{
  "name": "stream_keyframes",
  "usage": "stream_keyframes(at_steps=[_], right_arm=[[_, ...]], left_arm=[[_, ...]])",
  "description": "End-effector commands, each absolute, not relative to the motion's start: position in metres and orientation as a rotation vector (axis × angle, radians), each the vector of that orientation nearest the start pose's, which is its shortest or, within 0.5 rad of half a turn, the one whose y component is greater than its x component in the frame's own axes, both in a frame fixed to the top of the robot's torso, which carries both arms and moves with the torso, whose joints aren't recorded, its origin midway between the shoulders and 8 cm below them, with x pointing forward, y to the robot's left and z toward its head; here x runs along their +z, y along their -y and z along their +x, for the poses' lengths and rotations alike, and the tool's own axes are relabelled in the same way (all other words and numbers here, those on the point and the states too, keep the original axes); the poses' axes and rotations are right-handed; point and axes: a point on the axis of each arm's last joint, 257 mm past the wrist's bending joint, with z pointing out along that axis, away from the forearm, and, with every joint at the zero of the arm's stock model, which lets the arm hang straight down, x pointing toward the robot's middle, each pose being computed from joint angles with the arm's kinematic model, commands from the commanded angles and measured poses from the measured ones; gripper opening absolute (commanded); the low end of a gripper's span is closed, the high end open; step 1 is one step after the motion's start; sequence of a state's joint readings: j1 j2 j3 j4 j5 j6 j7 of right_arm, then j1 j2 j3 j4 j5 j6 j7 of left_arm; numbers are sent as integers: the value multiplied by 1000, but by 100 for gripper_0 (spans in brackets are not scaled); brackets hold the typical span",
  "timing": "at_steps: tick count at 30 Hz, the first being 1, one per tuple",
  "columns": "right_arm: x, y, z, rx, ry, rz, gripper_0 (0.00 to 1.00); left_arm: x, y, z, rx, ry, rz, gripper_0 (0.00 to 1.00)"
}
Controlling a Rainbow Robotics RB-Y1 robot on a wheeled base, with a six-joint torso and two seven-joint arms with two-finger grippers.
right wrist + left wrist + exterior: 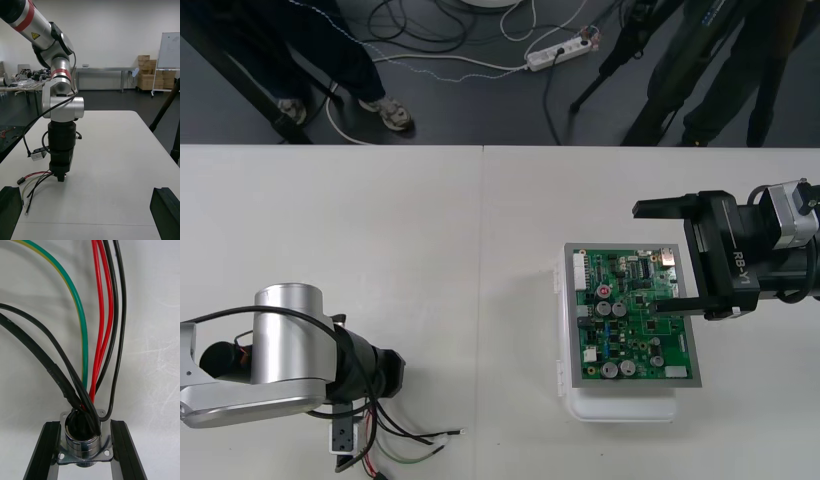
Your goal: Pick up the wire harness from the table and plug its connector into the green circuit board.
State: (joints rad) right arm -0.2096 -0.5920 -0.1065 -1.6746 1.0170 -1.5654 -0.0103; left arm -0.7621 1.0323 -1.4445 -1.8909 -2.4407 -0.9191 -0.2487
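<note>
The left pincer (84, 427) is closed on the round metal socket (83, 444) of the wire harness (37, 174), one black finger (45, 450) pressed to each side of the square flange. In the front view it stands in the lower left of the frame, pointing down at the desk (430, 250), well apart from the green circuit board (630, 315) on its white base (620, 405) at right of centre. The right pincer (672, 257) hangs open over the board's right edge.

The step looks like lifting the harness off the desk. To do it well, the grip on the flange should stay square and firm. The lift should go straight up so that the loose wires (84, 345) drag free without snagging. Only then should the arm carry toward the board, where the open right pincer could probably take the plug end.

The left wrist view alone shows the grip itself, with the socket between the fingers and the red, black and green wires leaving it. The right wrist view shows those wires fanned out low beside the left pincer. I cannot tell from it whether the socket has left the desk, nor pick out the plug with certainty. The front view alone shows how far the harness is from the board.
</note>
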Motion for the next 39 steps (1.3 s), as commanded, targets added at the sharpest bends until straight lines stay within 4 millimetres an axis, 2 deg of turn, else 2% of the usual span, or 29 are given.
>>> stream_keyframes(at_steps=[1,8,17,30,39], right_arm=[[-65,123,335,966,-949,-1374,100],[-62,125,335,961,-942,-1368,100],[-61,126,336,954,-934,-1367,100],[-61,127,336,951,-935,-1367,100],[-61,127,336,951,-935,-1367,100]], left_arm=[[-381,-188,347,-422,152,-3221,0],[-358,-180,343,-400,178,-3230,0],[-329,-176,346,-410,318,-3265,0],[-294,-167,344,-253,636,-3350,0],[-262,-164,353,-202,860,-3390,0]])
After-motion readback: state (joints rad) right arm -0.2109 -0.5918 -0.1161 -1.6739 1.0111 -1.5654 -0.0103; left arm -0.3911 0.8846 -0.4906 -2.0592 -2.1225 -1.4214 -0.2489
